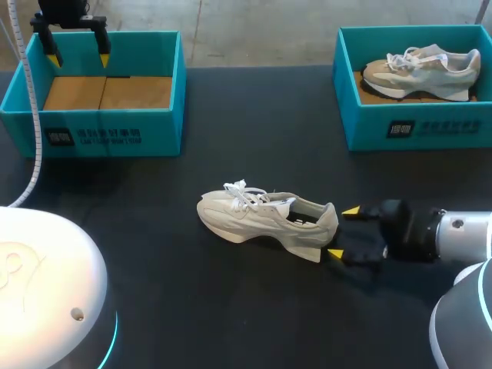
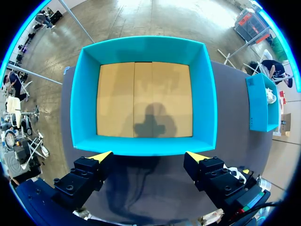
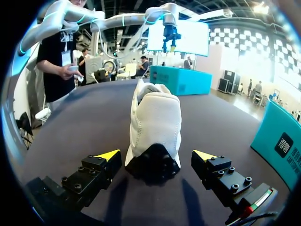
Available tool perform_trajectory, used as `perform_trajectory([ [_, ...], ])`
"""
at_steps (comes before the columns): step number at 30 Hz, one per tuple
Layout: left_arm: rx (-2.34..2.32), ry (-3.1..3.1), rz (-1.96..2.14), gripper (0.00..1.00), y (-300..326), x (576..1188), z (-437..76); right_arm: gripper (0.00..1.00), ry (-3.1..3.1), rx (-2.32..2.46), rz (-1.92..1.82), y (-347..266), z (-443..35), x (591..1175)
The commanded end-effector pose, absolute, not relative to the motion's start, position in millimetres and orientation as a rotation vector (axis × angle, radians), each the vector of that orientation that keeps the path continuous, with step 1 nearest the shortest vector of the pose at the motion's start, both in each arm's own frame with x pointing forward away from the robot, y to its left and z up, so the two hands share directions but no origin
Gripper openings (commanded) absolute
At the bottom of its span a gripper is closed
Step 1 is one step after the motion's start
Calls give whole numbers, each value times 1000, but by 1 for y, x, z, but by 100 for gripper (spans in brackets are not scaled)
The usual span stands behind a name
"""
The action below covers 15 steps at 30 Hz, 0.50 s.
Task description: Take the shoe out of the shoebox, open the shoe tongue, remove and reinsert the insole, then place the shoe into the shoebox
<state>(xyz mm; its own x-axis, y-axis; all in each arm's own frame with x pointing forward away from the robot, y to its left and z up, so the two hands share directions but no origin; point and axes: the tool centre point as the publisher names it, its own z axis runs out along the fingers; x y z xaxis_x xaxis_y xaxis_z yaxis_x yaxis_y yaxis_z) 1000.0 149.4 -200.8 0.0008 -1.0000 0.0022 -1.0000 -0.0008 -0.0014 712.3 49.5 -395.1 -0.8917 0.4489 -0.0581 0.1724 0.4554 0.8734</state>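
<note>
Currently right pincer (image 1: 343, 231) gapes empty, flanking shoe (image 1: 257, 217) heel; centre, clamp low; left pincer (image 1: 78, 58) likewise open, empty.

Black left gripper (image 1: 78, 55) and black right gripper (image 1: 343, 231), bright yellow wedge tips, screw-studded finger blocks (image 3: 89, 176), silver right arm (image 1: 465, 231) with black wrist, white domed housings (image 1: 38, 277) edged with cyan light, white cable (image 1: 32, 115)
</note>
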Motion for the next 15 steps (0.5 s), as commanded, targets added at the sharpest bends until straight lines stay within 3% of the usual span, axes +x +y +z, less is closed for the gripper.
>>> perform_trajectory([
  [1,2222,-2220,3,100,150,1000,-201,100,2421,546,1399,60,-399,717],
  [15,2222,-2220,3,100,150,1000,-201,100,2401,560,1419,77,-405,724],
])
